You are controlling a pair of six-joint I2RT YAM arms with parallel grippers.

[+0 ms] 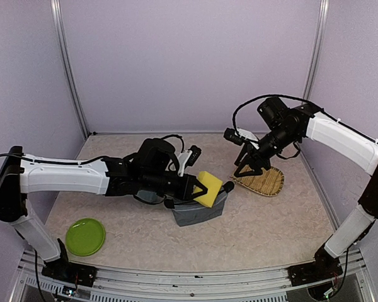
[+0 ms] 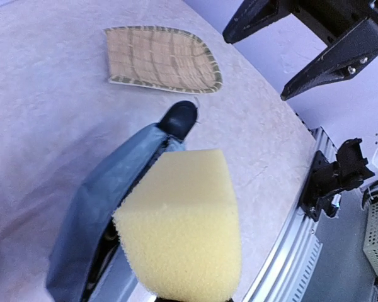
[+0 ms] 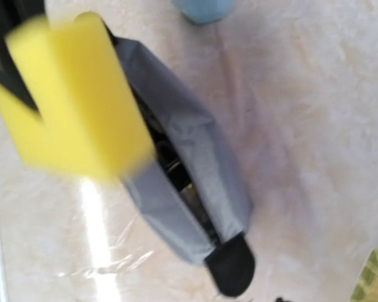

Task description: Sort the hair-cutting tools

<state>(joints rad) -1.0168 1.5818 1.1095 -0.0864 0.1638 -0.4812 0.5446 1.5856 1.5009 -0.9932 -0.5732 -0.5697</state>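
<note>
Your left gripper (image 1: 198,187) was clamped on the yellow sponge (image 1: 211,185), holding it just above the open grey pouch (image 1: 198,215). Your right gripper (image 1: 247,171) hung with its jaws spread over the woven tray (image 1: 268,182). The hair-cutting tools (image 3: 179,182) lay inside the pouch as dark shapes, too blurred to tell apart.

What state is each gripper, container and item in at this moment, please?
left gripper: shut on the yellow sponge.
yellow sponge: held up over the grey pouch.
grey pouch: open.
right gripper: open, holding nothing.
woven tray: empty.
green plate: empty.
</note>
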